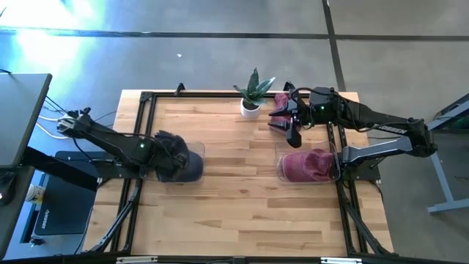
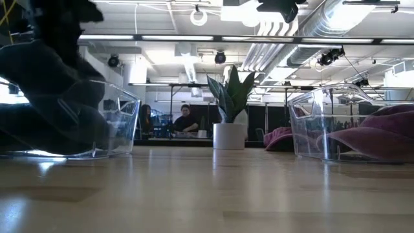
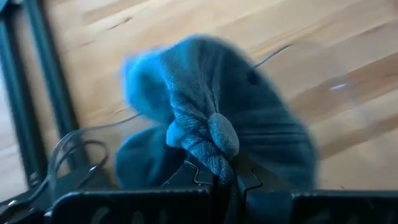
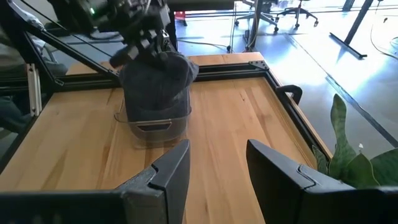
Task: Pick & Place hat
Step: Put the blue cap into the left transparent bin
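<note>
My left gripper [image 1: 171,149] is shut on a dark blue knit hat [image 1: 185,165], which hangs down into a clear plastic bin [image 2: 113,126] at the table's left. The right wrist view shows that hat [image 4: 155,78] filling the bin. My right gripper [image 4: 217,163] is open and holds nothing. It hovers at the table's far right [image 1: 294,132], just beside a maroon hat [image 1: 281,108] that lies flat on the wood. A second clear bin [image 1: 331,170] near the right edge holds another maroon hat [image 1: 306,164]. My left gripper pinches a bunched fold of the blue hat's knit [image 3: 211,140] between its two fingers, coming from above and pointing down. The rest of the hat hangs below the fingers, and its lower part sits inside the clear bin [image 4: 152,124].
A potted plant [image 1: 252,94] in a white pot stands at the middle of the far edge, between the two arms. A black metal frame [image 1: 143,110] runs round the table. Bare wood [image 1: 238,191] lies between the two bins and toward the near edge. People sit far off in the room [image 2: 186,120].
</note>
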